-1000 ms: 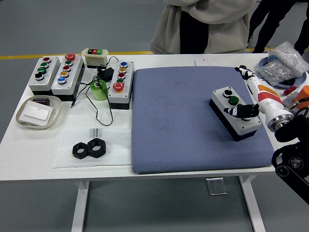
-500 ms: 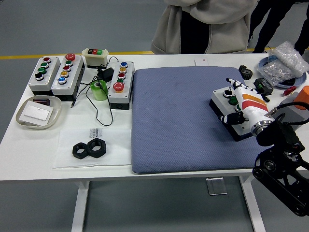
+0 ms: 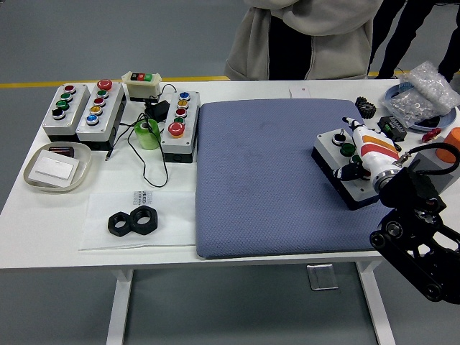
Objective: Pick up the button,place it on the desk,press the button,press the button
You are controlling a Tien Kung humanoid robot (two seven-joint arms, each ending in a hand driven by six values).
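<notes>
A grey button box [image 3: 333,149] with a black base lies at an angle on the right side of the blue mat [image 3: 266,187]. Its green button [image 3: 347,149] and a dark one further back show on its top. My right hand [image 3: 350,149], white with orange and red marks, lies over the box's right half. Its fingers [image 3: 350,125] stretch along the top toward the far end and the thumb [image 3: 350,172] sits on the near part, holding nothing. The box's near right end is hidden under the hand. My left arm is out of view.
Three more button boxes [image 3: 99,108] and a small one [image 3: 141,83] stand at the back left beside a green tape roll [image 3: 148,134]. A tray [image 3: 30,175] and two black nuts [image 3: 134,221] lie front left. A plastic bag [image 3: 424,97] and small parts crowd the right edge. A person [image 3: 309,36] stands behind.
My right hand has come in from the right of the box and now lies over its top. The arm has swung lower into view. The box has stayed in place.
</notes>
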